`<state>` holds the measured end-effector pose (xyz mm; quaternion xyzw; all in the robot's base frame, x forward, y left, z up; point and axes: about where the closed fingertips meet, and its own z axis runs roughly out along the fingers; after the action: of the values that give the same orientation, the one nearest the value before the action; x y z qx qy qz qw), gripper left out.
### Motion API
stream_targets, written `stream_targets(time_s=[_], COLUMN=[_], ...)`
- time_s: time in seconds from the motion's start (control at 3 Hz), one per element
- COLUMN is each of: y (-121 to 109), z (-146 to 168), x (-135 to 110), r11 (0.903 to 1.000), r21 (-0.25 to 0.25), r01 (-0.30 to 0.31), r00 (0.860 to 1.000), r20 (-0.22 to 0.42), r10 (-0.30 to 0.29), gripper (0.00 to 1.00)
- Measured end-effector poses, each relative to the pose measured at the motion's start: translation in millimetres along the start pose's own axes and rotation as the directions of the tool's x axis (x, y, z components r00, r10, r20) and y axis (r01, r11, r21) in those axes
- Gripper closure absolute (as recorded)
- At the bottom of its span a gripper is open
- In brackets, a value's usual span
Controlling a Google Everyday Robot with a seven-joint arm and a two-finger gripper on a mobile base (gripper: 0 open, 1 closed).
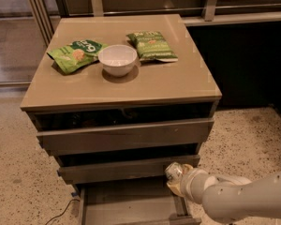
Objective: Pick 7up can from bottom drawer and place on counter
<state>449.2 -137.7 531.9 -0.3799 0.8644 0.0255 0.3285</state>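
The 7up can, small and silvery with a shiny top rim, hangs just above the right side of the open bottom drawer, level with the middle drawer's front. My gripper is shut on it from the right, its pale arm reaching in from the lower right corner. Above the three drawers lies the glossy tan counter.
A white bowl sits on the counter between two green snack bags. The two upper drawers stand slightly open. Speckled floor lies on both sides of the cabinet; a dark wall and railing run behind it.
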Motion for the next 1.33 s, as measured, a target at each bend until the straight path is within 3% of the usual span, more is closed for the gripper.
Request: stream_targets(time_s=[0.33, 1.0, 1.33], y=[-29, -36, -59], z=[-37, -52, -83], x=[-41, -53, -90], r11=[0.9978, 0.9964, 0.9885], r21=[0.059, 0.079, 0.146], r01=[0.029, 0.031, 0.042], r00=[0.999, 0.998, 0.988], r20=[0.034, 0.057, 0.14], r10=[-0.031, -0.035, -0.063], gripper=[1.0, 1.0, 1.0])
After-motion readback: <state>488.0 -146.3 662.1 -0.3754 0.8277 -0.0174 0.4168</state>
